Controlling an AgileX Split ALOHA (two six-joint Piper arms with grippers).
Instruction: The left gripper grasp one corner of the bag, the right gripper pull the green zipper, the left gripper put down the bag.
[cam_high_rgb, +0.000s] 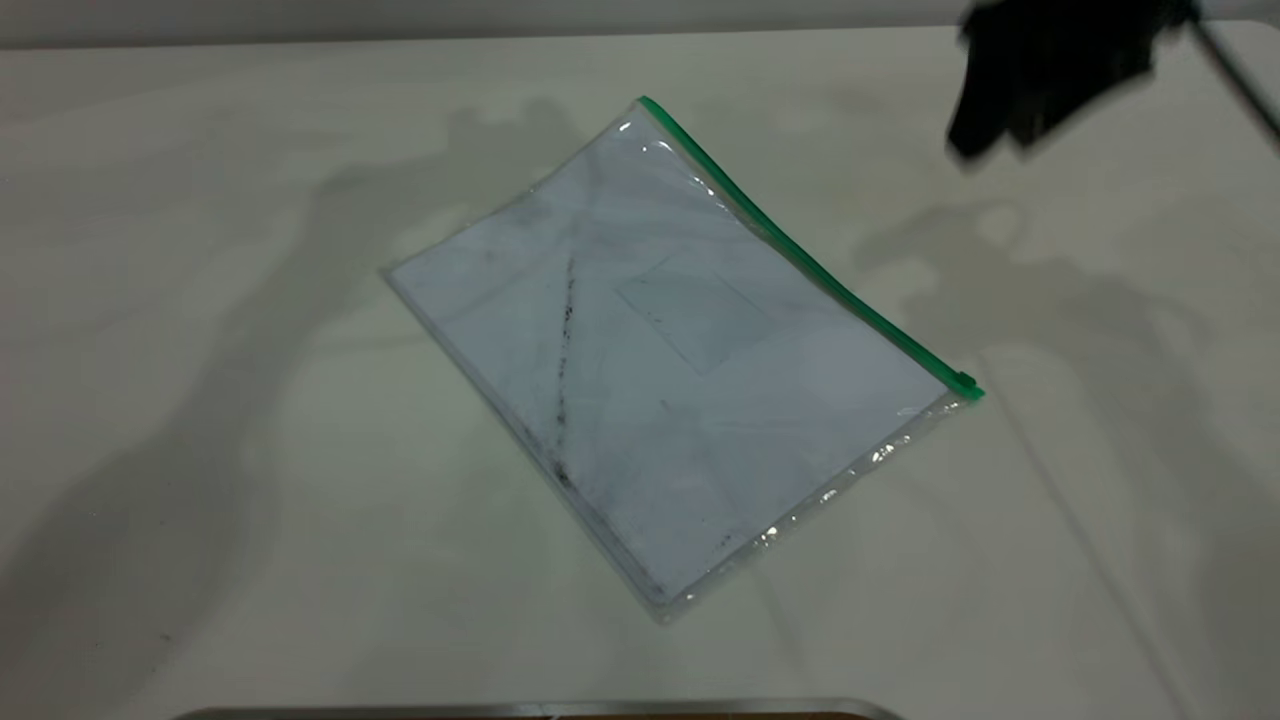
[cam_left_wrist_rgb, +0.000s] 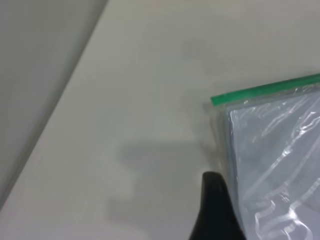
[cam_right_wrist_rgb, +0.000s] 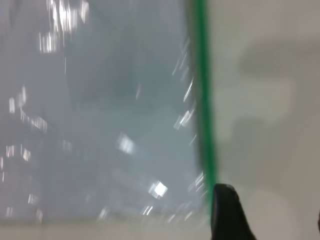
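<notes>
The bag (cam_high_rgb: 670, 350) lies flat on the table, its white face up with a dark diagonal smudge. The green zipper (cam_high_rgb: 800, 250) runs along its right long edge, and a small slider tab (cam_high_rgb: 965, 383) sits at the near end. My right gripper (cam_high_rgb: 1040, 80) hovers open, high at the back right, clear of the bag. In the right wrist view the green zipper (cam_right_wrist_rgb: 202, 100) passes just beside one finger (cam_right_wrist_rgb: 227, 215). My left gripper (cam_left_wrist_rgb: 270, 220) is out of the exterior view. It stands open over the bag's edge, near a corner (cam_left_wrist_rgb: 220, 100) tipped by the strip's end.
The pale table (cam_high_rgb: 200, 400) spreads on all sides of the bag. A metal-edged object (cam_high_rgb: 540, 710) shows at the front edge. The table's back edge (cam_high_rgb: 400, 40) meets a grey wall.
</notes>
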